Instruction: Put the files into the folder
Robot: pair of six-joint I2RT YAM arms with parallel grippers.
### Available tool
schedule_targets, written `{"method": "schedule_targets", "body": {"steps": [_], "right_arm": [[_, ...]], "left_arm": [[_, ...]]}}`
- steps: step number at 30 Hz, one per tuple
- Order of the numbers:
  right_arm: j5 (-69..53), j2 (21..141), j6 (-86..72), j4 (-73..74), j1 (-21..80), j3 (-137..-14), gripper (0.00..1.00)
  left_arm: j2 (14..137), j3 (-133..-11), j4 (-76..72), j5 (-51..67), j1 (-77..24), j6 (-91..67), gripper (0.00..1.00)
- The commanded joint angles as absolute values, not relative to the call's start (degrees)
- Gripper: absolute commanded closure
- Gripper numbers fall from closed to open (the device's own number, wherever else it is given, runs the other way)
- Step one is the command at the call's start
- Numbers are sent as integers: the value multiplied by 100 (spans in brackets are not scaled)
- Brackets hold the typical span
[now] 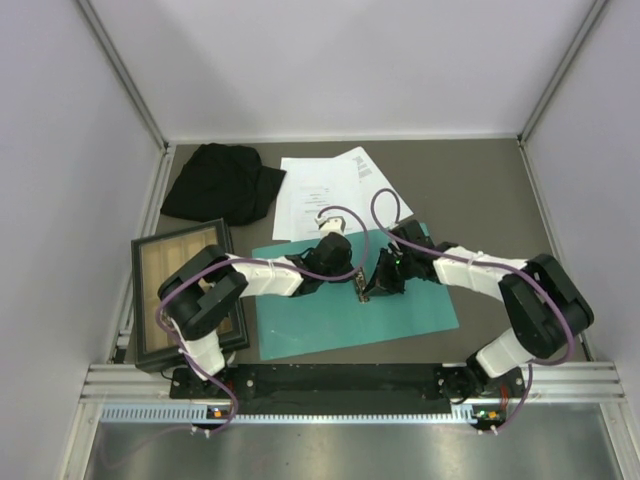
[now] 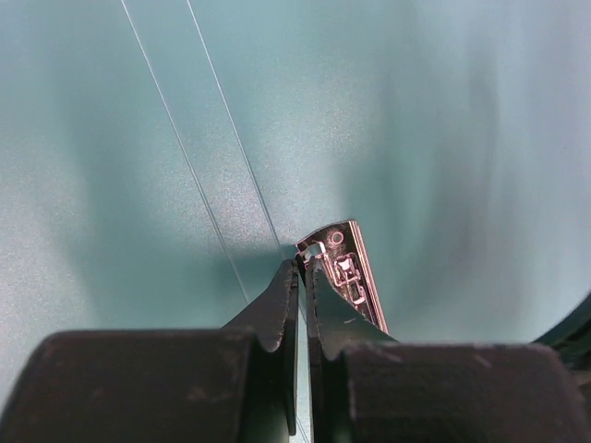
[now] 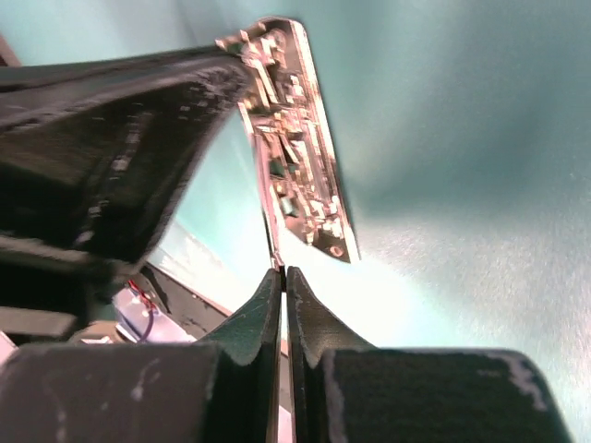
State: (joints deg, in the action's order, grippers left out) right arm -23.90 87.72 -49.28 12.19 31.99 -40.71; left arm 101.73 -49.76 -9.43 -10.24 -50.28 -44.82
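The teal folder (image 1: 330,320) lies open and flat on the table in front of the arms, with a metal clip (image 1: 362,292) at its middle. The white files (image 1: 325,195) lie fanned on the table behind it, outside the folder. Both grippers meet over the clip. My left gripper (image 2: 303,262) is shut, its tips pinching the far end of the clip (image 2: 351,277) on the teal folder (image 2: 416,138). My right gripper (image 3: 282,269) is shut on a thin metal strip of the clip (image 3: 295,157), which stands lifted off the folder (image 3: 462,138).
A black cloth (image 1: 220,182) lies bunched at the back left. A dark-framed wooden tray (image 1: 185,290) sits left of the folder, beside the left arm. Grey walls close in the table on three sides.
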Motion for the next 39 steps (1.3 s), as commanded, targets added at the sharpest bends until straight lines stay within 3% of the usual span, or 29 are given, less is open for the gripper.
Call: {"method": "schedule_targets", "body": {"steps": [1,6,11,16,19,20,22,23,26,31,35,39], "right_arm": [[-1475,8736,-4570,1846,3059,-4280,100],[-1696,8649,-4553,1583,3059,-4271,100],[-1916,8420,-4246,1582,3067,-4429,100],[-1854,7807,-3885,1828,3067,-4491,93],[-1995,7411,-3832,1750,3102,-4308,71],[-2004,7313,-3884,1514,3216,-4202,59],[-1934,7190,-4024,1284,3400,-3947,47],[-1899,7155,-4078,1066,3662,-3903,32],[-1688,7198,-4376,730,4103,-3823,11],[-1257,7689,-4754,203,4851,-4052,3],[-1257,8331,-4791,-124,4896,-4341,2],[-959,8946,-4308,552,4878,-5489,2]], "left_arm": [[10257,-4895,413,-659,-5080,-4148,100],[10082,-5097,466,-475,-5080,-4236,100],[9766,-5632,817,-404,-5063,-4166,73],[9230,-5897,1125,-500,-5010,-4122,58],[8676,-5994,1405,-624,-4931,-4070,51],[8379,-6046,1624,-685,-4913,-4043,50],[7844,-6038,1836,-756,-4878,-3947,48],[7640,-5977,1924,-799,-4869,-3920,47],[6709,-5671,2153,-826,-4852,-3850,41],[5172,-5028,2232,-695,-4852,-3955,34],[4659,-4826,2575,-729,-4852,-4087,33],[4491,-4790,2698,-721,-4852,-4061,32]]}}
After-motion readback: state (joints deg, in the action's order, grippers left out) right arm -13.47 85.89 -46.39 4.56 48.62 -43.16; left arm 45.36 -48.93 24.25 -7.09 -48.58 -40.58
